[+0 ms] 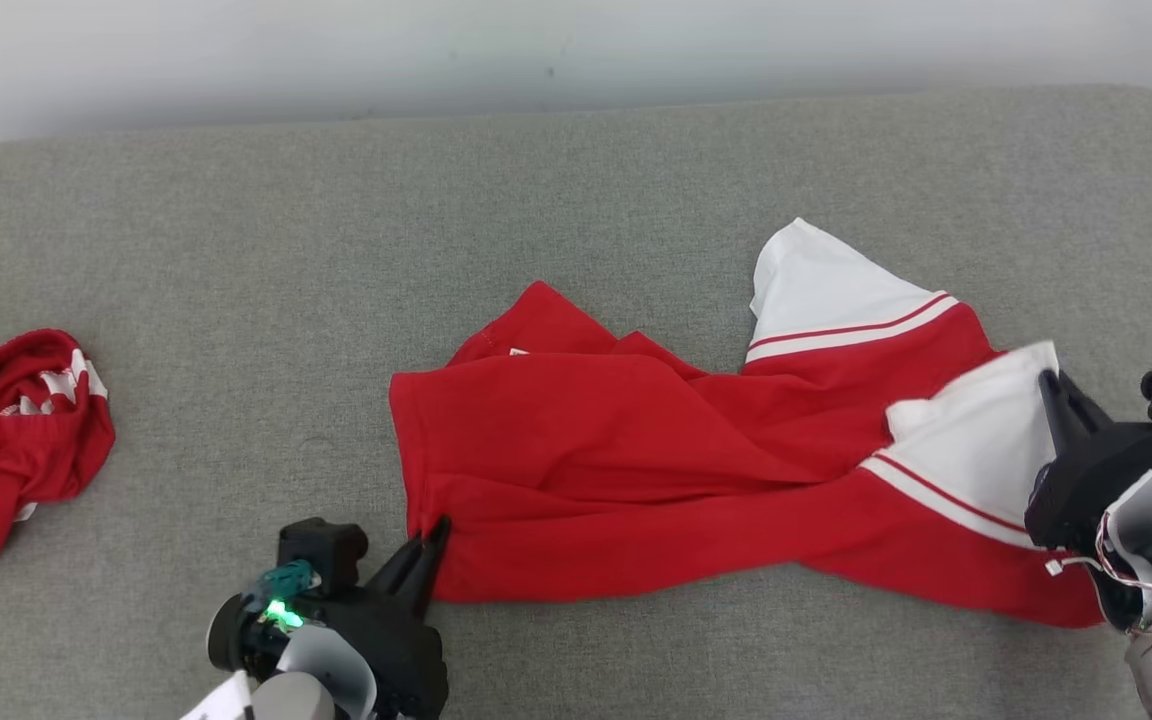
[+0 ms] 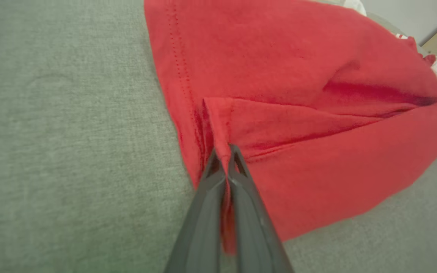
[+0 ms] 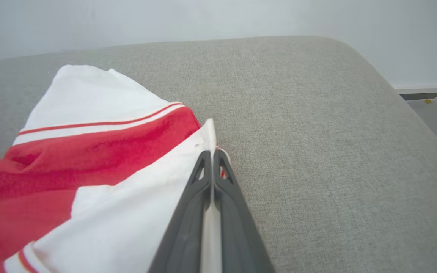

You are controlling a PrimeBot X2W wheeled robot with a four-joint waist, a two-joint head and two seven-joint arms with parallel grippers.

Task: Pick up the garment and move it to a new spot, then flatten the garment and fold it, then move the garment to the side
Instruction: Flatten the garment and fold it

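Note:
The garment (image 1: 636, 470) is a red shirt with white, red-striped sleeves, lying crumpled across the middle and right of the grey cushion. My left gripper (image 1: 433, 538) is shut on its lower left hem corner; in the left wrist view the red fabric (image 2: 279, 113) is pinched between the two dark fingers (image 2: 224, 151). My right gripper (image 1: 1051, 385) is shut on the edge of the near white sleeve (image 1: 976, 440). The right wrist view has that white sleeve edge (image 3: 127, 212) clamped between the closed fingers (image 3: 211, 155).
A second red garment with white marks (image 1: 6, 445) lies bunched at the far left of the cushion (image 1: 336, 250). The cushion's rounded right edge (image 3: 412, 113) drops off beyond my right gripper, with floor past it. A pale wall runs along the back.

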